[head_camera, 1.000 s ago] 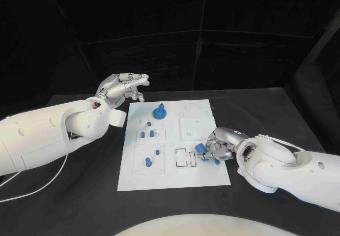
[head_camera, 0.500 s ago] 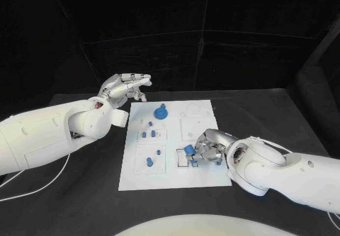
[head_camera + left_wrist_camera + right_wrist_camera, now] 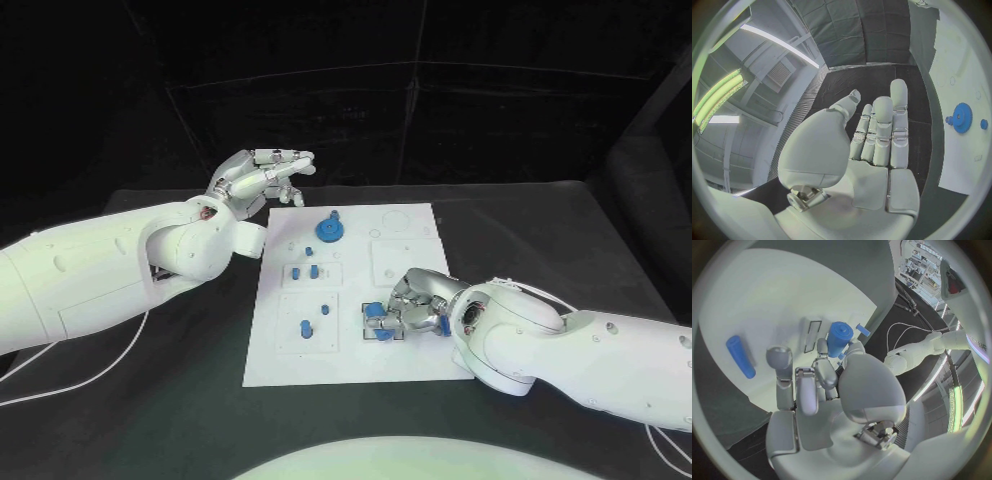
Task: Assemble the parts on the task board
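The white task board [image 3: 358,358] lies mid-table. My right hand [image 3: 410,312] rests low over the board's near middle and pinches a blue cylindrical part [image 3: 378,318] between thumb and finger. The right wrist view shows that part [image 3: 839,337] beside a narrow rectangular slot [image 3: 812,335]. A blue peg [image 3: 741,356] lies flat on the board [image 3: 767,300] nearby. My left hand [image 3: 261,176] is raised beyond the board's far left corner, fingers [image 3: 882,131] straight and holding nothing. A blue gear [image 3: 329,231] stands near the board's far end, the same gear [image 3: 962,117] showing in the left wrist view.
Small blue pieces sit in the board's left column: a pair [image 3: 300,271] in the middle and two [image 3: 306,327] nearer me. Black table [image 3: 577,230] surrounds the board, and a white cable [image 3: 58,390] trails at the near left.
My right hand has carried the blue part leftward from just right of the slots in the board's near middle to over them. The left hand has hardly moved.
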### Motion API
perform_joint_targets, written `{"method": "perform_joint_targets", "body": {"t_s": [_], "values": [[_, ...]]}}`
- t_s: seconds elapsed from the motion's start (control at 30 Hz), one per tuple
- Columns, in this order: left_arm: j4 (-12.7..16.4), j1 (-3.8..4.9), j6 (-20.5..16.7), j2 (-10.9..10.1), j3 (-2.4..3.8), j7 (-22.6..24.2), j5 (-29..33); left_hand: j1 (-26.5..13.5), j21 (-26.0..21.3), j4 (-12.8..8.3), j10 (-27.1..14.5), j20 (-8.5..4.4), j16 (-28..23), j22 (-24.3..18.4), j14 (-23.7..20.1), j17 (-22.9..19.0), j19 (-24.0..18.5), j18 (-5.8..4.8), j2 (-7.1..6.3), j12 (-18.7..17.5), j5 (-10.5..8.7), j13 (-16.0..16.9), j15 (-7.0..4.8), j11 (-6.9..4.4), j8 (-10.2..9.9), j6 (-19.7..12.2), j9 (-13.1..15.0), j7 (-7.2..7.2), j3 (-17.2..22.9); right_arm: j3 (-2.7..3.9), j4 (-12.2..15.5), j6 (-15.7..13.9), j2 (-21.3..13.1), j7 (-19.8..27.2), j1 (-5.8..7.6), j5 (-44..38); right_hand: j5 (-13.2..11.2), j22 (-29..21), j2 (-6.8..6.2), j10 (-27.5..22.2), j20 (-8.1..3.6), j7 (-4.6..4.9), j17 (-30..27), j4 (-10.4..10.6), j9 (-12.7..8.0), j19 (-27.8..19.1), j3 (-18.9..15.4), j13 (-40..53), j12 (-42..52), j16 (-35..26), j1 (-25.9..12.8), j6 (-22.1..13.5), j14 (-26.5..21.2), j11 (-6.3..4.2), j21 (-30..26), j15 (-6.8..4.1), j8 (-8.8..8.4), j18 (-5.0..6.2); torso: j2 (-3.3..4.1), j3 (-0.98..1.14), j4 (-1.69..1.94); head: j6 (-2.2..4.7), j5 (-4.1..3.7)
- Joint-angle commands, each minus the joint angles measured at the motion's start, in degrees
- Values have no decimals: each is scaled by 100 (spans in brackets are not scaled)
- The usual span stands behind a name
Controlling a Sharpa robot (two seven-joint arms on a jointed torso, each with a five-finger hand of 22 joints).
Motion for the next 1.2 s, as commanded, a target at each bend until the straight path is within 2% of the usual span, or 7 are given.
{"method": "perform_joint_targets", "body": {"t_s": [0.03,0.23,0.5,0.73,0.9,1.03,1.2], "values": [[13,8,35,6,4,35,11,-5,-32,-2,-35,24,31,-5,-12,5,30,72,58,38,8,-7,29,7,-16,-20,8,35,-21,3,-31,64,24,-14,10,1,-190,-14,-43,-8,-39,-35,574,3,14,-2,-71,-6,-37,5,-115,-14,413,-25,-36,-40,0,-26,0,-1,4,-11,5],[7,8,33,1,5,31,11,-5,-32,-2,-35,24,31,-5,-12,5,30,72,58,38,8,-7,29,7,-16,-20,8,35,-21,4,-53,28,69,-15,10,-211,-1137,-47,-443,-24,-42,-34,564,26,96,-15,14,-24,-114,-6,-552,-53,411,-25,-66,-39,43,-22,-6,1,0,-16,22],[-1,8,31,-3,5,25,11,-5,-32,-2,-35,24,31,-5,-12,5,30,72,58,38,8,-7,29,7,-16,-20,8,35,-21,4,-28,-31,66,-43,10,-381,-1605,-169,-742,-139,-36,-28,496,35,146,-69,157,-245,-363,-45,-875,-95,395,-15,-151,-33,65,-3,-5,5,-13,-8,28],[-27,8,33,-1,5,19,11,-5,-32,-2,-35,24,31,-5,-12,5,30,72,58,38,8,-7,29,7,-16,-20,8,35,-21,4,100,105,11,-5,9,-494,-1346,-182,-668,-141,-31,-23,499,19,169,-71,275,-257,-400,-49,-732,-119,396,-11,-167,-29,71,-1,-5,4,-9,18,30],[-47,7,40,19,4,18,11,-2,-34,0,-40,25,33,-7,-14,-2,32,72,63,46,7,-6,29,7,-13,-23,8,36,-28,4,127,225,10,-37,9,-642,-829,-149,-370,-113,-40,-37,528,-202,216,-46,523,-217,-403,-42,123,-106,404,-26,-156,-43,111,-6,-13,9,-8,8,34],[-57,7,45,36,4,18,11,-2,-34,0,-40,25,33,-7,-14,-2,32,72,63,46,7,-6,29,7,-13,-23,8,36,-28,4,97,254,37,-98,9,-727,-788,-122,-161,-96,-48,-47,546,-337,244,-29,620,-192,-397,-37,447,-78,407,-37,-144,-52,148,-11,-8,5,-3,5,26],[-64,6,49,45,3,13,11,-2,-34,0,-40,25,33,-7,-14,-2,32,72,63,46,7,-6,29,7,-13,-23,8,36,-28,4,61,290,52,-133,9,-775,-778,-109,-117,-89,-51,-50,562,-354,253,-22,620,-181,-392,-31,485,-68,411,-40,-137,-53,160,-14,-7,2,4,3,27]]}}
